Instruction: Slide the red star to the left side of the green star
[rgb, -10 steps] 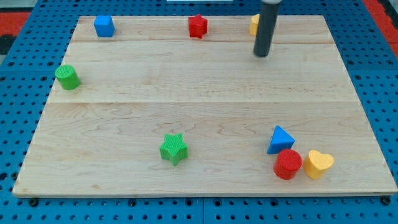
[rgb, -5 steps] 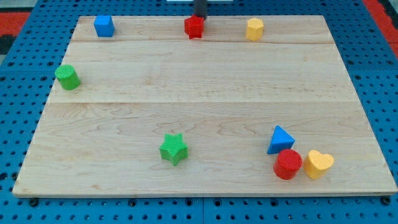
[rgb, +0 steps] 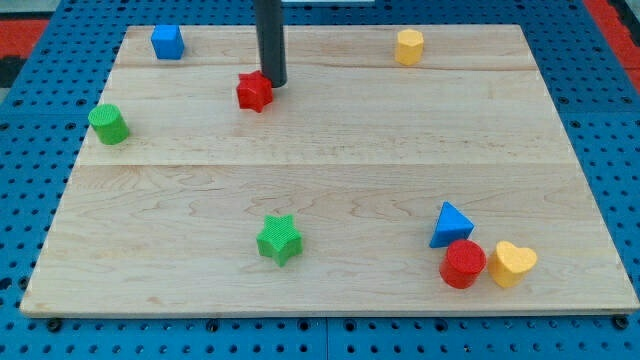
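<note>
No writing or labels are showing anywhere. A wooden worktop (rgb: 330, 190) is sitting on a blue pegboard (rgb: 30, 200).

Nearest the view's bottom, at the right: a red cylinder (rgb: 463, 263) is sitting just beside a yellow heart (rgb: 513, 263), with a blue triangle (rgb: 451, 224) right above and close against the cylinder; whether they are touching I cannot tell.

At bottom centre-left the green star (rgb: 279, 239) is lying alone, well apart from everything.

Further up, at the left edge, a green cylinder (rgb: 108, 124) is standing by itself.

Above the middle, the red star (rgb: 255, 91) is lying left of centre, well above the green star and slightly to its left. My tip (rgb: 272, 84) is pressing against the star's upper right side. There is no gripper on this arm, so nothing is being held; the rod is only touching the star. The rod is coming down nearly upright from the view's top edge, its upper part cut off.

Farthest back, a blue cube (rgb: 167, 42) is sitting at the top left and a yellow block (rgb: 408, 47) at the top right, both well apart from my tip.
</note>
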